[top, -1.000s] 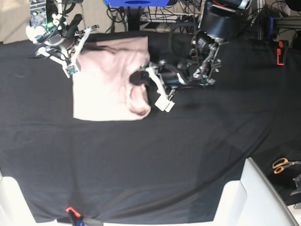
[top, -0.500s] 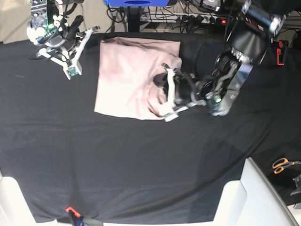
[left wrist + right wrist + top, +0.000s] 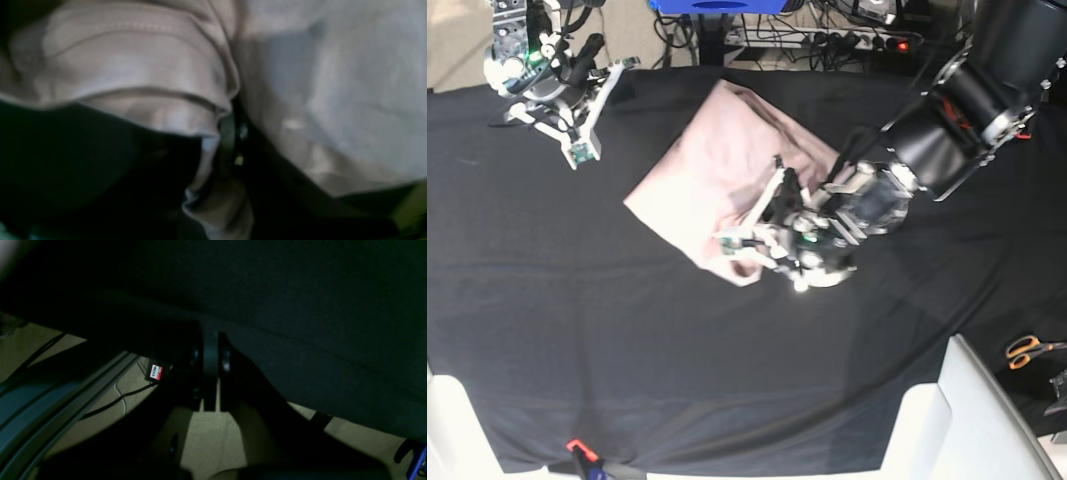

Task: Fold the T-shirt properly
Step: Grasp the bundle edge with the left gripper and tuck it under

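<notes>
Covering the table, a black cloth (image 3: pixel 677 370) is seen beneath both grippers. The shirt (image 3: pixel 717 180) lies skewed on it, its near edge pinched in the nearly closed left gripper (image 3: pixel 762 240). The right gripper (image 3: pixel 577 130), well apart, is closed on nothing.

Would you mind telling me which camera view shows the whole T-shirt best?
The base view: it shows the T-shirt entire, folded and lying askew on the black cloth. The left wrist view gives only a blurred close-up of its pink folds and a stitched hem. The right wrist view shows only a blurred bit of it.
</notes>
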{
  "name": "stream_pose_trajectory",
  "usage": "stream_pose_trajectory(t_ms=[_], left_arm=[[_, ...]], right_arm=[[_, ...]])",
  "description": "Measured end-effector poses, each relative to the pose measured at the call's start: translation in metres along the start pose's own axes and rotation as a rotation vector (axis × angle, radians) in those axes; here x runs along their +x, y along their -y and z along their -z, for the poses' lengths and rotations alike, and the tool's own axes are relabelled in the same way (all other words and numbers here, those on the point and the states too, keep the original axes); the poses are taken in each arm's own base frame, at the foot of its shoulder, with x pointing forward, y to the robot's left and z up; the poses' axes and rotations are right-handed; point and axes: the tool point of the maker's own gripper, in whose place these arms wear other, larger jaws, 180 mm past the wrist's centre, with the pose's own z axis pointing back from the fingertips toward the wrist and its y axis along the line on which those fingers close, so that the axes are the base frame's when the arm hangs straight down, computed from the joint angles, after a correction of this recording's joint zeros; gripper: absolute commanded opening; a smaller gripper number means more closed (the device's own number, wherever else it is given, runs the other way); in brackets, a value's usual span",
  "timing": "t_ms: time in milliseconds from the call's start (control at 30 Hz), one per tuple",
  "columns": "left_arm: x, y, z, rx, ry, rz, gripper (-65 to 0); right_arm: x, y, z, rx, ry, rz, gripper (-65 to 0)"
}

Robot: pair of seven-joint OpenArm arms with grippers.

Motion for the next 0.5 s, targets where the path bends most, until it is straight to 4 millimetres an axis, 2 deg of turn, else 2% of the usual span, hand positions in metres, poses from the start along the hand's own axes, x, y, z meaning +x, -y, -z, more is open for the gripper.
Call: stream_pose_trajectory(t_ms=[200, 367, 500], left_arm=[[0.047, -0.014, -0.004, 0.135, 0.043, 0.196, -65.0], [0.071, -0.006, -0.005, 0.139, 0.064, 0.347, -65.0], [0.092, -0.001, -0.008, 0.139, 0.126, 0.38, -65.0]], right_arm=[[0.0, 0.0, 0.0, 0.0, 0.0, 0.0, -65.0], [0.0, 0.0, 0.0, 0.0, 0.0, 0.0, -65.0], [0.0, 0.0, 0.0, 0.0, 0.0, 0.0, -65.0]])
